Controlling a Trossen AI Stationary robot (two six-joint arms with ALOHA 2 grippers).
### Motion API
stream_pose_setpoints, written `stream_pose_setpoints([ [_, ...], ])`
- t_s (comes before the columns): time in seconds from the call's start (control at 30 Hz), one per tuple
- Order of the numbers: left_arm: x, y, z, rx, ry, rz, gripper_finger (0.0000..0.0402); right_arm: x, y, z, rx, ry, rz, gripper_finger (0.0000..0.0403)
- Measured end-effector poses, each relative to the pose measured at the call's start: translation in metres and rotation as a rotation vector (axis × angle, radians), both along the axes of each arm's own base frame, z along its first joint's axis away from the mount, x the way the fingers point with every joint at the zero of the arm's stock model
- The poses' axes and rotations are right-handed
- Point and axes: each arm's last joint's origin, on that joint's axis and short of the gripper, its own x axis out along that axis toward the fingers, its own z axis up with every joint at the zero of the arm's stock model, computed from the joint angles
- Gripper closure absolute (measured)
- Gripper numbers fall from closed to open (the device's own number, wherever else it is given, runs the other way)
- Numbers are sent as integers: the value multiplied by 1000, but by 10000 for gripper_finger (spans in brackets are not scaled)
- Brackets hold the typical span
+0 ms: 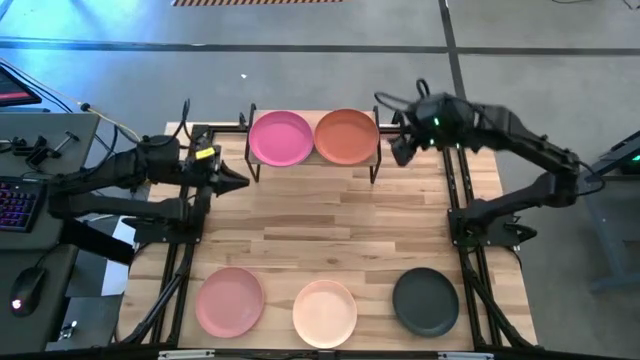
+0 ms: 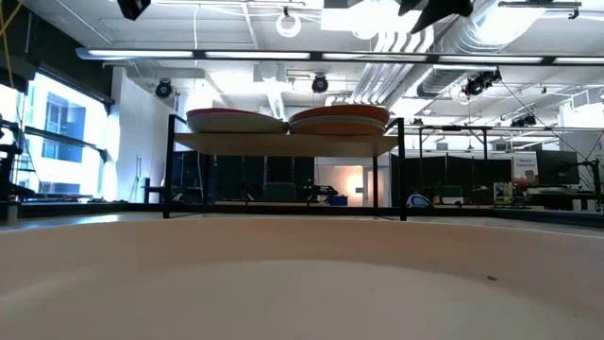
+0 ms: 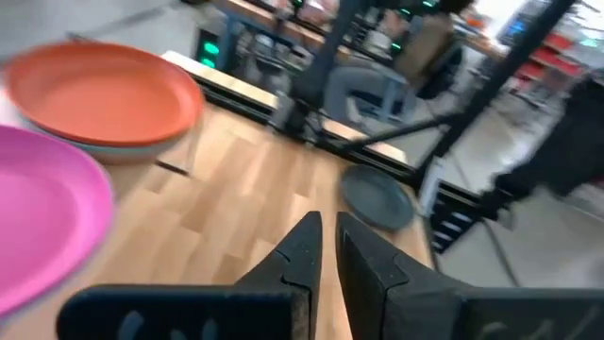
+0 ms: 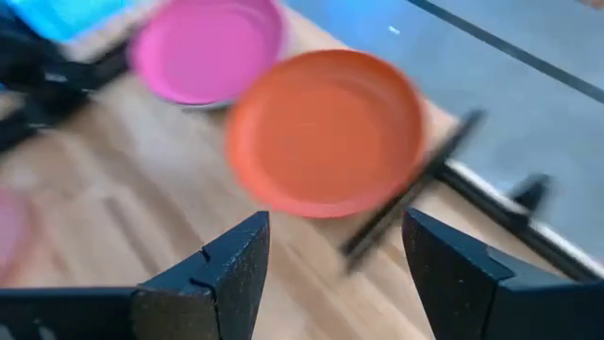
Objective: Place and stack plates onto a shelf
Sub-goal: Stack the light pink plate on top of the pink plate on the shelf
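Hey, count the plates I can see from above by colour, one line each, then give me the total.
Hot pink plate: 1, on the shelf
Orange plate: 1, on the shelf
Dusty pink plate: 1
Cream-peach plate: 1
Black plate: 1
Total: 5; any plates stacked underneath are hidden.

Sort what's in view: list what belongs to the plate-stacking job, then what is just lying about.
Job: hot pink plate and orange plate, topmost on the shelf; dusty pink plate, cream plate, black plate on the table.

Lying about: keyboard, mouse, beside the table.
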Motion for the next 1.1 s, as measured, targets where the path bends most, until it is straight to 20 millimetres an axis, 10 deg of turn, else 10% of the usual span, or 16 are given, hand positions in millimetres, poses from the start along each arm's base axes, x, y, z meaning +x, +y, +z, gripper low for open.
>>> stream_pose_setpoints([
  [0.43, 21, -9, -19, 97, -214, 120, 364, 20, 60, -103, -118, -649, 372, 180],
  [0.83, 22, -7, -21, 80, -127, 137, 288, 21, 62, -94, -164, -686, 358, 180],
  [1.1, 46, -35, -15, -13, 254, -238, 196, 20, 61, -92, -167, -684, 326, 180],
])
